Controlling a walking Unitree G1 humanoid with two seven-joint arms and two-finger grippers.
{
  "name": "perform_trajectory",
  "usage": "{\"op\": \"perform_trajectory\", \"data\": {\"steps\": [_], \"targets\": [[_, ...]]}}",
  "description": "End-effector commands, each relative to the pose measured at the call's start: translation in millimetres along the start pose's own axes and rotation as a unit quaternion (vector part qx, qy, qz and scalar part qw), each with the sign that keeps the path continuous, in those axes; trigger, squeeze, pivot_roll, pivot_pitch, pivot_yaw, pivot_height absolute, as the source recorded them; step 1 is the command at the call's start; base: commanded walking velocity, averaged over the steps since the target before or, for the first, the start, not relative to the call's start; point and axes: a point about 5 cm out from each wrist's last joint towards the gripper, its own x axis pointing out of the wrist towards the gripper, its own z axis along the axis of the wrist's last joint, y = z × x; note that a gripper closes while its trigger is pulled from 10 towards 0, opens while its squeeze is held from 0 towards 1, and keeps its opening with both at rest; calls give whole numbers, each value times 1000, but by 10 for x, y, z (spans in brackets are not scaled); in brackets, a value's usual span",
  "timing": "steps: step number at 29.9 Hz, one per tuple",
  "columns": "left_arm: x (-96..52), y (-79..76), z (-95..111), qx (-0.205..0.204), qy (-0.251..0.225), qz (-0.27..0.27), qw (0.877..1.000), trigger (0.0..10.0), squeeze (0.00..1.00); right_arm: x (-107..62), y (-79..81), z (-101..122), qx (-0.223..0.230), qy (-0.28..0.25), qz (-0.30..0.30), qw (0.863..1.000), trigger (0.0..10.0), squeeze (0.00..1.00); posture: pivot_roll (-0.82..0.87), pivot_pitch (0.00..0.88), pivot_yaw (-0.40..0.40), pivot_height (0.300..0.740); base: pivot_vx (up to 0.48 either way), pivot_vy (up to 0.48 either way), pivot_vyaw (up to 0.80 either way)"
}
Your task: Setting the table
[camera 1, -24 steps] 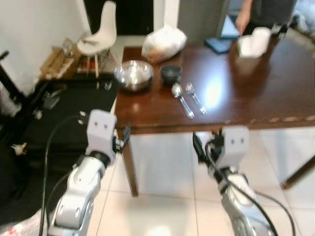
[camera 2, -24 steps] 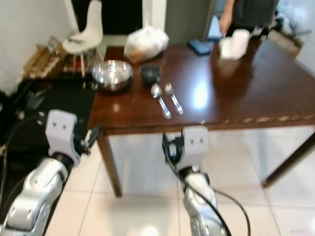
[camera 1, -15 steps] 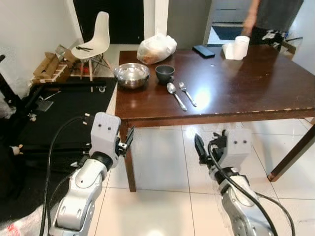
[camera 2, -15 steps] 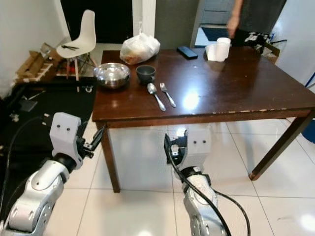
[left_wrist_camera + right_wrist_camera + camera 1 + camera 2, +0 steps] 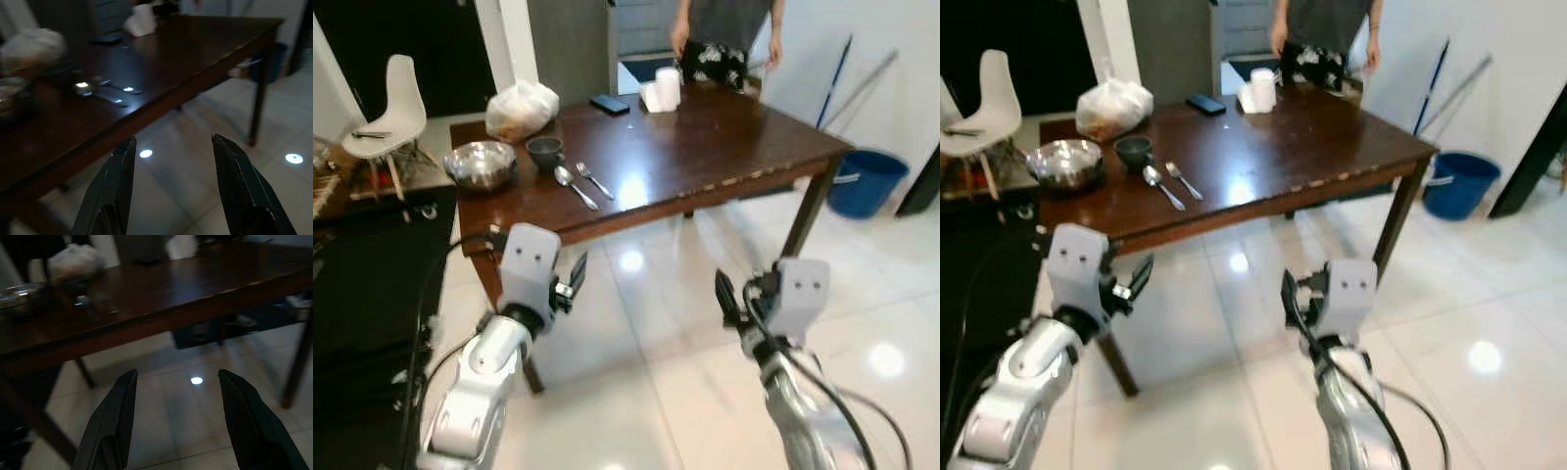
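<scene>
Glossy pale tile runs under a dark wooden table [image 5: 724, 137], and both arms hang short of it. On the left gripper [image 5: 171, 191] the two black fingers stand well apart with nothing between them, aimed at the near table edge; the right gripper [image 5: 178, 423] is spread just as wide and just as empty, high over the floor.

Half a second ago the table filled the middle of the head views. Now it sits skewed to the left, with a blue bucket [image 5: 867, 181] and a broom handle [image 5: 835, 73] newly in sight on the right, so the camera has swung to the right; the things themselves have not shifted. I judge the robot is repositioning, and no reach is possible from here.

Out on the table's left end lie the spoon [image 5: 574, 185] and fork [image 5: 594, 180] side by side, just beside a small dark bowl [image 5: 545, 151], a steel mixing bowl [image 5: 481, 164] and a plastic bag [image 5: 522, 108]. A phone [image 5: 609, 104] and white cup [image 5: 667, 88] sit at the far edge, where a person [image 5: 724, 34] stands. A white chair [image 5: 386, 113] is off to the left
</scene>
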Motion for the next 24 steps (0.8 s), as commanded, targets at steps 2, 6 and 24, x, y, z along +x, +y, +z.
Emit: {"op": "perform_trajectory", "data": {"steps": [2,6,24], "targets": [[-9,7,-30,6,6,0,1000,10000,0,-4,-14,-35,5,9,-2,1000,10000,0,-55,0,82,740,0,0,-800],[-6,8,-35,7,7,0,1000,10000,0,-2,-10,-36,6,9,-1,1000,10000,0,-55,0,82,740,0,0,-800],[-14,23,-108,11,15,0,1000,10000,0,7,15,-73,4,14,7,1000,10000,0,-56,0,83,740,0,0,-796]]}}
